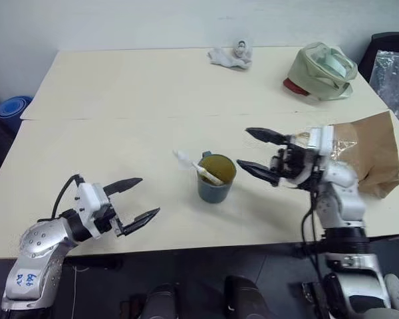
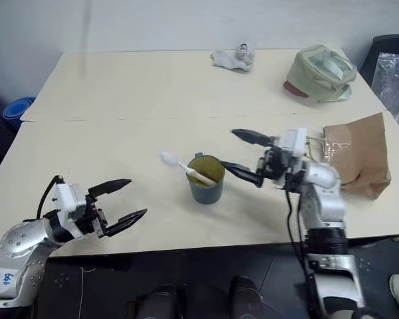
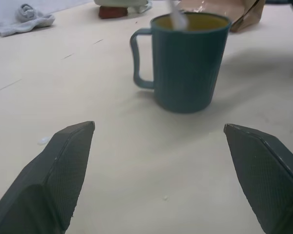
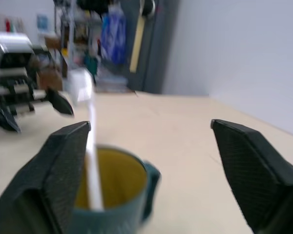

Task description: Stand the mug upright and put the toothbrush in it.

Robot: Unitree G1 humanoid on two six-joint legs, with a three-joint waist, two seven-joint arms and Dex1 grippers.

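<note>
- Both grippers stand wide in our left eye view: our left gripper (image 1: 134,198) hangs over the near edge of the cream table (image 1: 133,100), fingers spread and holding nothing, and our right gripper (image 1: 251,150) points across toward the mug (image 1: 215,177), its fingers just as far apart and empty.
- From that same view we see the mug upright near the middle of the table, between our two grippers, with the toothbrush (image 1: 198,167) standing in it, leaning on the rim so its bristled head sticks out toward our left.
- Farther back on the table we see a crumpled white cloth (image 1: 231,54) and a pale green bag (image 1: 320,70); a brown paper bag (image 1: 370,154) lies just behind our right arm.
- Through our left wrist view, the two dark fingertips (image 3: 63,170) are set wide apart, and the mug stands beyond them with its handle to one side and the toothbrush stem rising out of its mouth.
- Through our right wrist view, the fingers (image 4: 63,165) are again spread wide, with the mug's yellowish inside close below them and the white toothbrush stem upright beside one finger; whether that finger touches it we cannot tell.
</note>
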